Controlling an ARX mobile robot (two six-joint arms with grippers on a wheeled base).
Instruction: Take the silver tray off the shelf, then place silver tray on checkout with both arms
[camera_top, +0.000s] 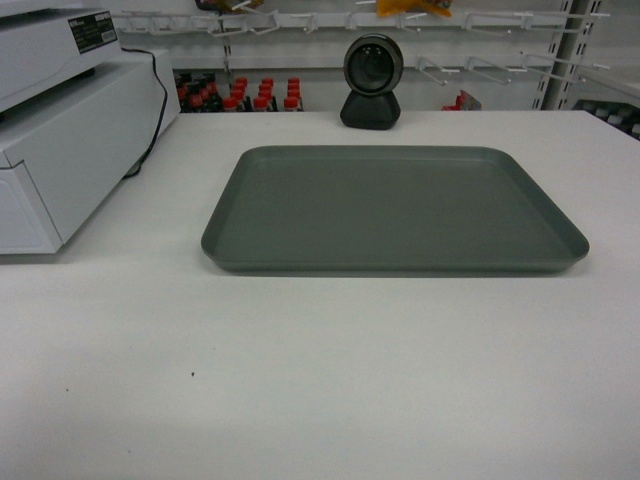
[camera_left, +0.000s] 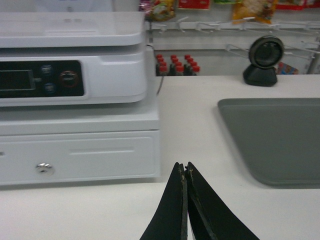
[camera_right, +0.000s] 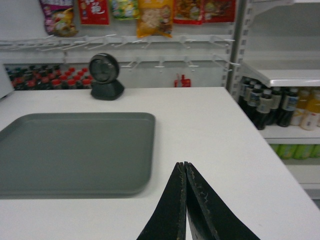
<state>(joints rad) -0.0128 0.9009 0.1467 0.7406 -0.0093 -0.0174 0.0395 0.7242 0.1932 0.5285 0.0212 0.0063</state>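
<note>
Both pairs of fingers, left (camera_left: 185, 167) and right (camera_right: 184, 166), are pressed together, holding nothing, apart from the silver tray (camera_top: 395, 210) lying flat on the white worktop (camera_top: 300, 370).

L gripper (camera_left: 185, 166): black fingers pressed together tip to tip, no gap, nothing btwn them. Seen only in left wrist view, rising from the bottom edge near centre, tips pointing fwd, held above the surface w/o touching it.

R gripper (camera_right: 184, 165): same pose, fingers closed flat against each other, nothing gripped, tips fwd, clear of the surface below.

Head view: neither arm nor gripper in frame.
</note>
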